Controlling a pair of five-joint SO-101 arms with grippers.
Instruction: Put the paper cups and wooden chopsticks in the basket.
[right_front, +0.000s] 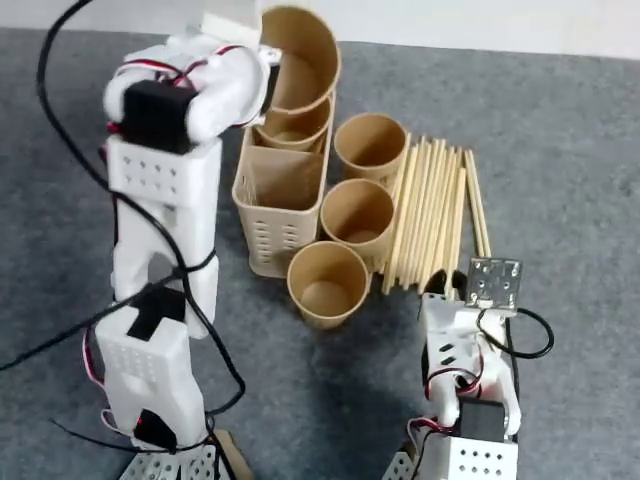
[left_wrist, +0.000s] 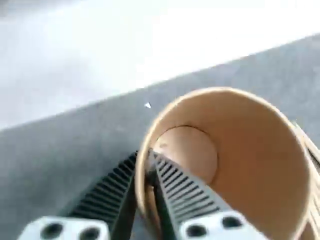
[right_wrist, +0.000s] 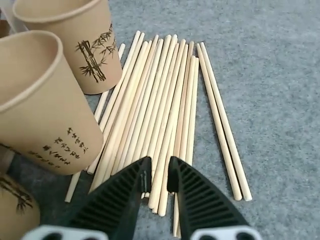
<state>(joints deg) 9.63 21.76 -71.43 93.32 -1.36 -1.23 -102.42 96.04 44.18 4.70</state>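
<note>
My left gripper (left_wrist: 147, 165) is shut on the rim of a tan paper cup (left_wrist: 235, 150), one finger inside and one outside. In the high view that cup (right_front: 300, 55) hangs tilted on its side over the far end of the beige perforated basket (right_front: 275, 215), where another cup (right_front: 293, 125) sits inside. Three cups stand upright on the grey mat beside the basket: far (right_front: 370, 148), middle (right_front: 357, 215) and near (right_front: 327, 283). A row of wooden chopsticks (right_front: 435, 215) lies to their right. My right gripper (right_wrist: 159, 172) hovers over the chopsticks' (right_wrist: 160, 115) near ends, open by a narrow gap, holding nothing.
Three printed cups (right_wrist: 45, 105) (right_wrist: 75, 40) stand close beside the chopsticks in the right wrist view. The left arm's white body (right_front: 165, 230) stands beside the basket, with black cables trailing. Bare grey mat (right_front: 560, 170) stretches right of the chopsticks.
</note>
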